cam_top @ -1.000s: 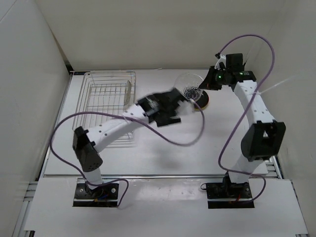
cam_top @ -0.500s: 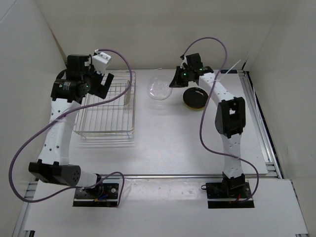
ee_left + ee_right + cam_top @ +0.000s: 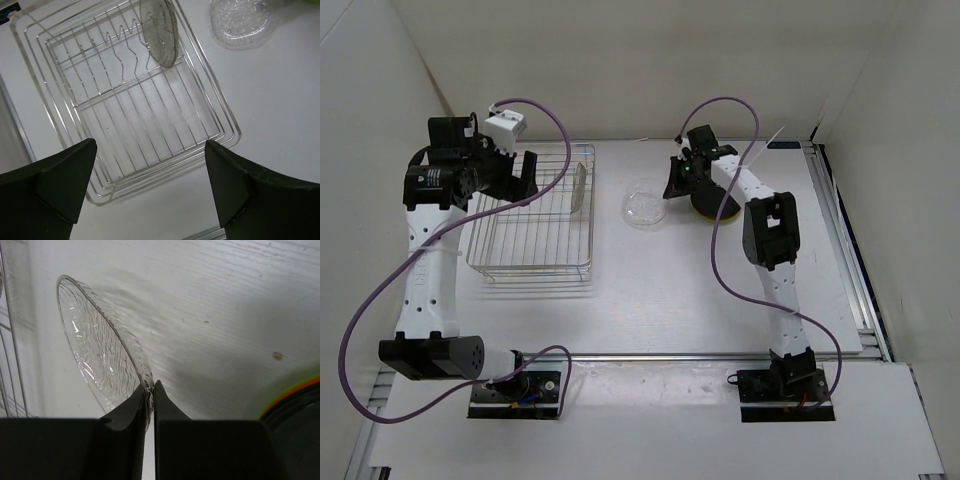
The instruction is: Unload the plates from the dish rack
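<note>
**Top external view**
- Left arm [image 3: 425, 260]: rises from its base at the near left edge. The wrist is bent over the far left side of the dish rack [image 3: 490, 262].
- Left gripper [image 3: 518, 175]: jaws spread wide, holding nothing, poised above the rack's far end.
- Right arm [image 3: 775, 270]: stretched away from its base, with the forearm angled to the left.
- Right gripper [image 3: 672, 185]: closed on the rim of a clear plate [image 3: 644, 201]. This plate is on the table [image 3: 650, 300] between the rack and the plate stack [image 3: 712, 200].
- Plate stack: glossy black on top with a yellow-green edge showing. It sits just right of the right gripper.
- Upright clear plate [image 3: 579, 187]: stands on edge in the rack's far right corner.

**Left wrist view**
- Fingers [image 3: 50, 185]: two dark pads well apart, with the rack below and between them.
- Rack: a silver wire grid with low sides, holding only the upright plate near its top corner.
- Clear plate: lies outside the rack, at the upper right.

**Right wrist view**
- Fingertips [image 3: 161, 405]: pressed together on the near rim of the clear plate.
- Clear plate: textured glass, tilted, seen obliquely above the white tabletop.
- Plate stack: its black, orange and green edges show at the lower right.
- Rack: its wires show at the left edge.
</note>
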Robot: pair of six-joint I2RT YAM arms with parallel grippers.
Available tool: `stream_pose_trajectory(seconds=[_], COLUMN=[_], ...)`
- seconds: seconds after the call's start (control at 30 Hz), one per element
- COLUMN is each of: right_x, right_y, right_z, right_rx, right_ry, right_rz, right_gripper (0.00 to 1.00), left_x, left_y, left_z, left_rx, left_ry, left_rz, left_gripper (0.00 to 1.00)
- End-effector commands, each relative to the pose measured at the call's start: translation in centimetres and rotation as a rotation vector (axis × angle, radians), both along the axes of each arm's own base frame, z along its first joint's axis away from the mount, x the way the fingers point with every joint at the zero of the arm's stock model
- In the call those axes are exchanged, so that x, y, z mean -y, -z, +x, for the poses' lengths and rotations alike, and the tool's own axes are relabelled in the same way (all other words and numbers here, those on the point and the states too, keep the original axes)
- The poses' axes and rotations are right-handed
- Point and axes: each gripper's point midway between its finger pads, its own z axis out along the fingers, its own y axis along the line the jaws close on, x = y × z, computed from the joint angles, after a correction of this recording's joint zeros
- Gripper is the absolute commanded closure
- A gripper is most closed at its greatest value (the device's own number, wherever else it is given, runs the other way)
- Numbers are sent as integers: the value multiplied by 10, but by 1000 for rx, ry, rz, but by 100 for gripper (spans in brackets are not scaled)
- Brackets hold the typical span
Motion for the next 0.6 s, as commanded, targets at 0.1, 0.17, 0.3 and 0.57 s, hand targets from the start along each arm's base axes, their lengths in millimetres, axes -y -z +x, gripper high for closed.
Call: stream_pose_trajectory(seconds=[0.1, 0.17, 0.3, 0.57], right_x=[10, 11, 12, 9], right_y=[-17, -13, 0, 8], right_z=[16, 16, 15, 16], right_rx=[76, 73, 51, 36], right_ry=[-63, -72, -80, -79], right_rz=[4, -4, -15, -5], right_gripper=[97, 96, 91, 82], left_x=[17, 17, 19, 21], left_y=[-2, -2, -3, -2], left_z=[-12, -12, -12, -17], left_rx=[-16, -16, -16, -16], left_ry=[62, 62, 70, 78], left_rz=[-90, -90, -97, -103], left_gripper=[0, 0, 0, 0])
